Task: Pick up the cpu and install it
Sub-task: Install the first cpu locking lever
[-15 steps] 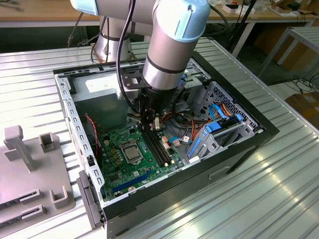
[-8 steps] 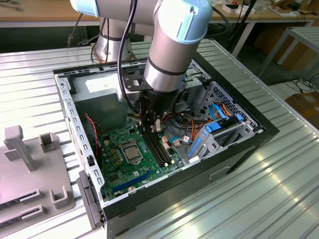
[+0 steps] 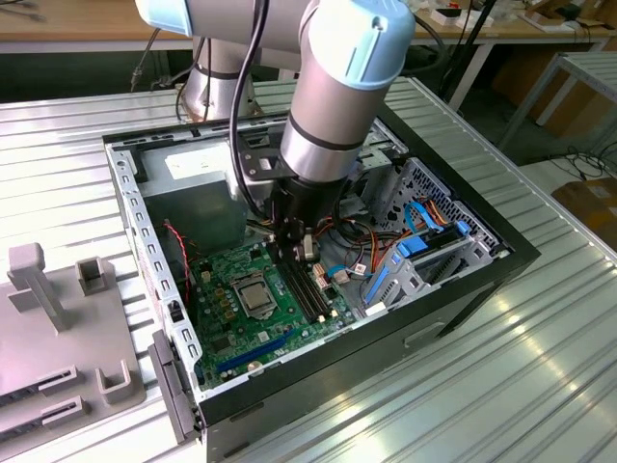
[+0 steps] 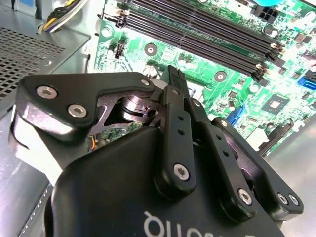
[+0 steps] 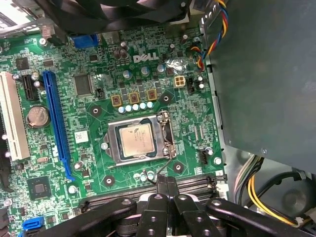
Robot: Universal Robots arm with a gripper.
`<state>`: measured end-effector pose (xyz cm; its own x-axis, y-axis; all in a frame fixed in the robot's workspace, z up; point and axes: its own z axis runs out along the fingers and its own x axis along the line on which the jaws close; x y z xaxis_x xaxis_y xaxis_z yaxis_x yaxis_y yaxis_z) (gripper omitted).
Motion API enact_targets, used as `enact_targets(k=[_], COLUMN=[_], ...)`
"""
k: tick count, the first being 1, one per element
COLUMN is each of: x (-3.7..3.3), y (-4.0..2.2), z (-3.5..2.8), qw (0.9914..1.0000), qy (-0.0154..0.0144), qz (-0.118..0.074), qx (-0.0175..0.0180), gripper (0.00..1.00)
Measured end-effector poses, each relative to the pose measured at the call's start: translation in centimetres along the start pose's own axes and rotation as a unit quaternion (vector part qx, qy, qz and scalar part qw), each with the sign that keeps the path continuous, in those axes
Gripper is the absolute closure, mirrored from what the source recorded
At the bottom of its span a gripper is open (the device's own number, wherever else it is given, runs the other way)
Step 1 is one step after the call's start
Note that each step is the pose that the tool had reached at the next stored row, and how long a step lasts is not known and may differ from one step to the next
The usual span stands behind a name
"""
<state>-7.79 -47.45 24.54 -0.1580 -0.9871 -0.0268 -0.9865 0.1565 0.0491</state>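
The cpu [image 5: 136, 140] is a small square chip with a silver-grey top, lying flat inside the metal socket frame [image 5: 114, 148] on the green motherboard [image 5: 89, 163]. In the exterior view the cpu [image 3: 256, 295] sits mid-board inside the open computer case. My gripper [image 5: 166, 183] hovers above the black memory slots [image 5: 197, 185] beside the socket, apart from the chip. Its two black fingers are pressed together with nothing between them. The gripper [image 4: 174, 74] shows the same shut fingers in the second wrist view. Seen from the exterior view, the gripper [image 3: 301, 253] hangs just to the right of the socket.
The black case wall [image 3: 434, 318] rings the board. A drive cage with blue clips [image 3: 415, 260] and coloured cables [image 3: 352, 256] stand at the exterior view's right, and a grey power supply box [image 3: 198, 207] at the back. A grey fixture [image 3: 58, 328] lies outside, left.
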Motion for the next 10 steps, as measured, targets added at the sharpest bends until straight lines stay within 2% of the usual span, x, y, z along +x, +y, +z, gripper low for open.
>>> enact_targets(k=[10], x=[0.48], y=[-0.09], z=[0.24], qw=[1.0], qy=[-0.0001], qz=[0.0], qx=[0.0], gripper=[0.89])
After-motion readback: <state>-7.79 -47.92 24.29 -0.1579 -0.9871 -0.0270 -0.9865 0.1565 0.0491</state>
